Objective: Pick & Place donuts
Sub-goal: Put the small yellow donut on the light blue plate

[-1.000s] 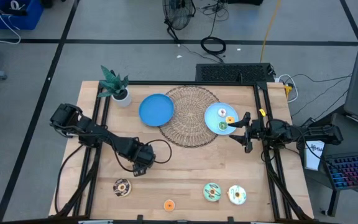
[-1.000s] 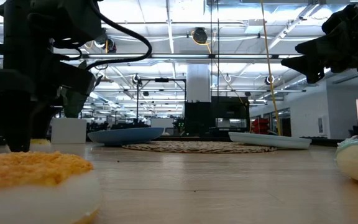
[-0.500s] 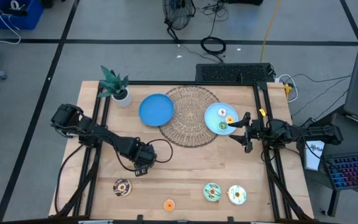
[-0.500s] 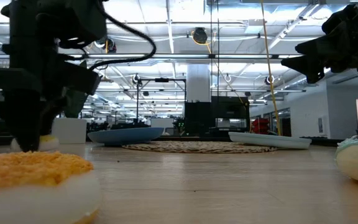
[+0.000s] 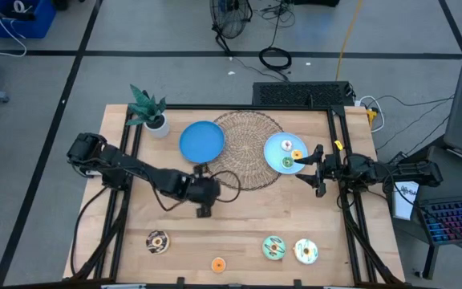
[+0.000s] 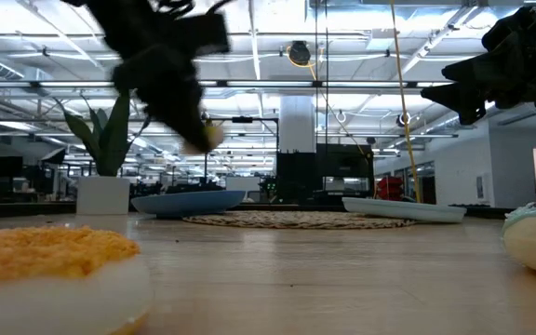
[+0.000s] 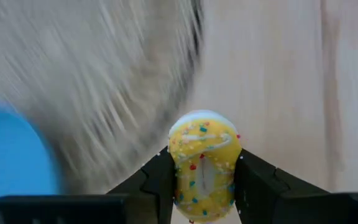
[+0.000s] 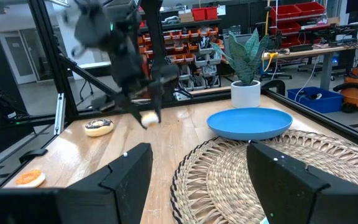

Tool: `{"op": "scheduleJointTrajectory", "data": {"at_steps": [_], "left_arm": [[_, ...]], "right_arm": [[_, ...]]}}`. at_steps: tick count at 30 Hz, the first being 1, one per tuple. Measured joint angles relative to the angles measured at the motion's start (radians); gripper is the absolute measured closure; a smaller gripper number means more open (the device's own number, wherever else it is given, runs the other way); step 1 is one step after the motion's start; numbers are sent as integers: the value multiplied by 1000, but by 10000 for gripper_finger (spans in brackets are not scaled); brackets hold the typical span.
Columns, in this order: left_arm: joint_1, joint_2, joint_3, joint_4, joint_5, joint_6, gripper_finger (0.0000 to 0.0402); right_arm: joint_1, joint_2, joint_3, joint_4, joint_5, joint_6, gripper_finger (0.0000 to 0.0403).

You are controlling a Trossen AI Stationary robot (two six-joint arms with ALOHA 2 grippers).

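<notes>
Since a second ago, the left gripper (image 5: 202, 210) has swung from the table's left part toward the middle, lifted off the wood. From above, it sits just beside the round wicker mat (image 5: 243, 148), while the right gripper (image 5: 301, 164) hangs by the pale blue plate (image 5: 277, 148). At table height, a small pale donut shows at the blurred left fingers (image 6: 203, 137), above the board. The left wrist camera shows those fingers clamped on a small yellow sprinkled donut (image 7: 203, 165). The right wrist camera shows the right fingers (image 8: 129, 171) spread wide, grasping nothing, over the mat.
</notes>
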Motion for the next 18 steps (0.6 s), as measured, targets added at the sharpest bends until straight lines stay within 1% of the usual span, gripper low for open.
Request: {"op": "scheduleJointTrajectory", "data": {"at_steps": [4,7,10,12,14,16,18], "left_arm": [[41,-1,27,257,-62,227,265],[73,-2,30,487,-62,386,265],[106,-2,30,683,-59,497,265],[130,-2,30,797,-59,539,265],[153,-2,30,894,-58,547,265],[175,-2,30,961,-45,530,265],[194,-3,30,990,-23,509,265]], "right_arm": [[0,0,0,0,0,0,161],[0,0,0,0,0,0,161],[0,0,0,0,0,0,161],[0,0,0,0,0,0,161],[0,0,0,0,0,0,161],[0,0,0,0,0,0,161],[0,0,0,0,0,0,161]]}}
